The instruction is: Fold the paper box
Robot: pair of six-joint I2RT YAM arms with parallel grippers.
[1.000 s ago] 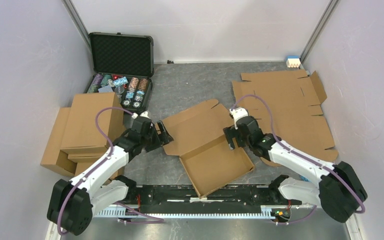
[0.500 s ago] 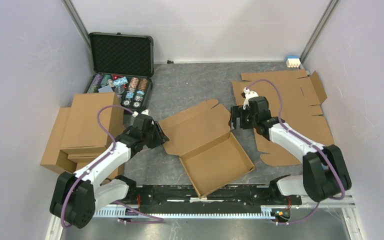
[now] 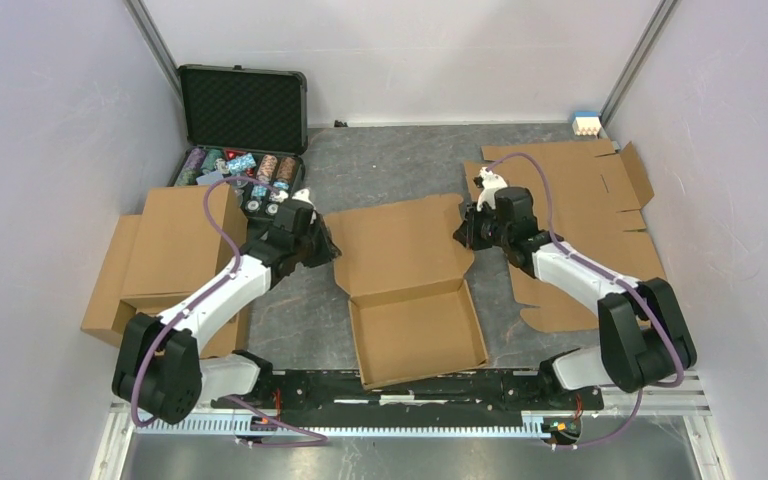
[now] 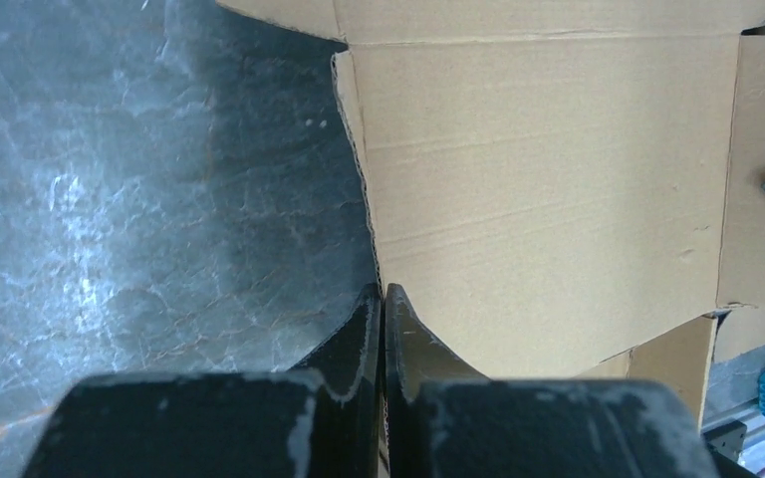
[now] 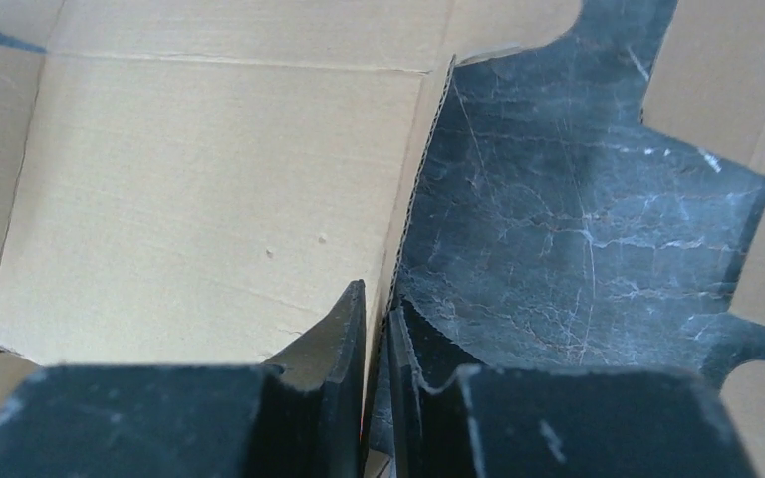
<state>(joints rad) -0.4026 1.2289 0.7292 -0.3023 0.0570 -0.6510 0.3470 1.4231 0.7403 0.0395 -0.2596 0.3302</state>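
Two grippers are pinching the paper box [image 3: 415,330] by its open lid [image 3: 400,250]. The left gripper [image 3: 328,248] is clamping the lid's left edge and the right gripper [image 3: 463,233] its upturned right flap. Held between them, the box is now sitting square to the arms, tray nearest the bases, where a second ago it was lying askew. That is probably lining the lid up for closing. Flat cardboard blanks [image 3: 580,200] are lying just outside the right gripper.

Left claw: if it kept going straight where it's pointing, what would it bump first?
The paper box. The left claw is shut on its lid's edge, so it would probably just shove that cardboard; how near the table lies underneath is unclear.
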